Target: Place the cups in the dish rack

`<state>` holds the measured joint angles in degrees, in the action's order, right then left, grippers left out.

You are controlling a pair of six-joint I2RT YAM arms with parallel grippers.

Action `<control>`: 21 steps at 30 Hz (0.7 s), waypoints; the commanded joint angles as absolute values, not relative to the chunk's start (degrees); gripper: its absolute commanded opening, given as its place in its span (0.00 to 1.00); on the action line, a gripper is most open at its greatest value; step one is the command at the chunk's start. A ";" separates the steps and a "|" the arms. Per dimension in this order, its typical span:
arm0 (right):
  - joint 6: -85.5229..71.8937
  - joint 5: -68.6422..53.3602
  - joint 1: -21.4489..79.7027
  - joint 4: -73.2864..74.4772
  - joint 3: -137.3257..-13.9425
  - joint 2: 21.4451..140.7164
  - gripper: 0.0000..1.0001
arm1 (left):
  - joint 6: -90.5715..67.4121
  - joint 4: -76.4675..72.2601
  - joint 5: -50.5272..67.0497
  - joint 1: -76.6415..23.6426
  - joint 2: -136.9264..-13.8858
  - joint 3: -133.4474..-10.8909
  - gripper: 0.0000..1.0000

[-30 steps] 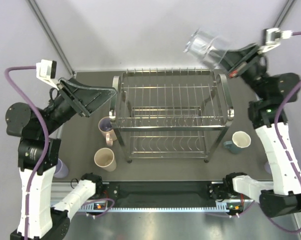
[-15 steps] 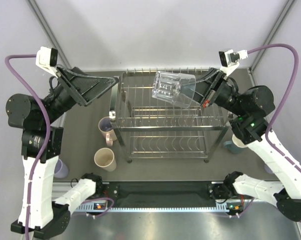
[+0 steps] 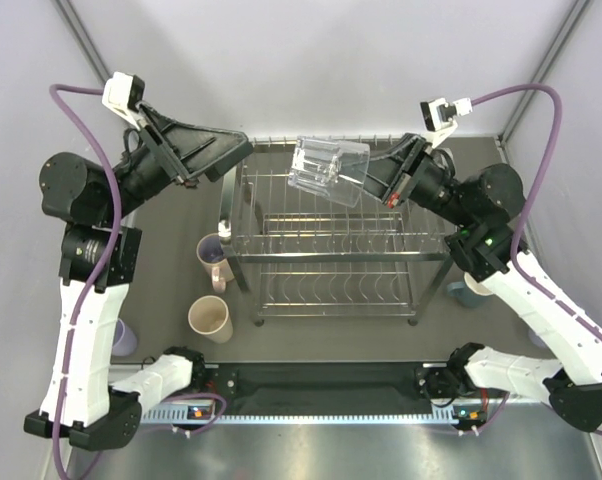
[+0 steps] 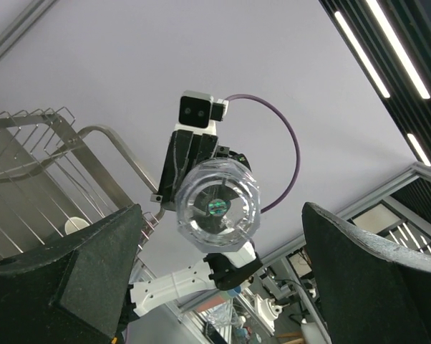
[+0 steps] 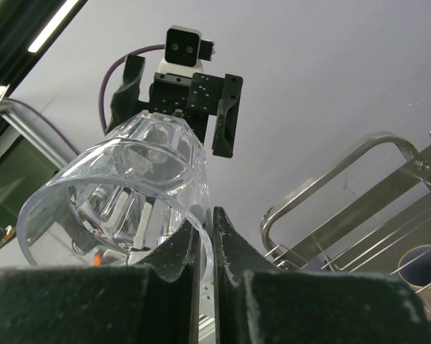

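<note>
My right gripper [image 3: 374, 180] is shut on the rim of the clear glass [image 3: 326, 170], which lies tipped on its side in the air above the back of the dish rack [image 3: 341, 255]. In the right wrist view both fingers pinch the wall of the clear glass [image 5: 122, 193]. My left gripper [image 3: 236, 155] hangs open near the rack's back left corner, facing the glass base [image 4: 219, 206] and apart from it. A pink mug [image 3: 213, 256] and a beige tumbler [image 3: 209, 318] stand left of the rack. A lavender tumbler [image 3: 122, 338] and a teal mug [image 3: 478, 282] are partly hidden by the arms.
The chrome rack fills the middle of the dark table [image 3: 171, 230]. Its tube frame [image 5: 344, 183] shows to the right of my right fingers. Metal posts [image 3: 101, 70] of the cell run up at the back left and back right.
The right arm swung the clear glass leftwards from the far right corner to above the rack's back. The left arm rose and moved back, its jaws opening a little wider.
</note>
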<state>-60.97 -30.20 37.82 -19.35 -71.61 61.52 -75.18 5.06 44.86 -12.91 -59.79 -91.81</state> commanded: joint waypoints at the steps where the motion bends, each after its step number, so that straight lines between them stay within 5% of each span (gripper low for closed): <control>1: -58.80 -27.25 39.37 -21.62 -73.91 61.61 0.00 | -75.68 1.14 42.63 -15.11 -58.97 -91.94 0.98; 21: -54.31 -15.03 45.26 -23.81 -77.87 68.29 0.00 | -72.42 8.00 29.97 -21.09 -60.03 -90.00 0.94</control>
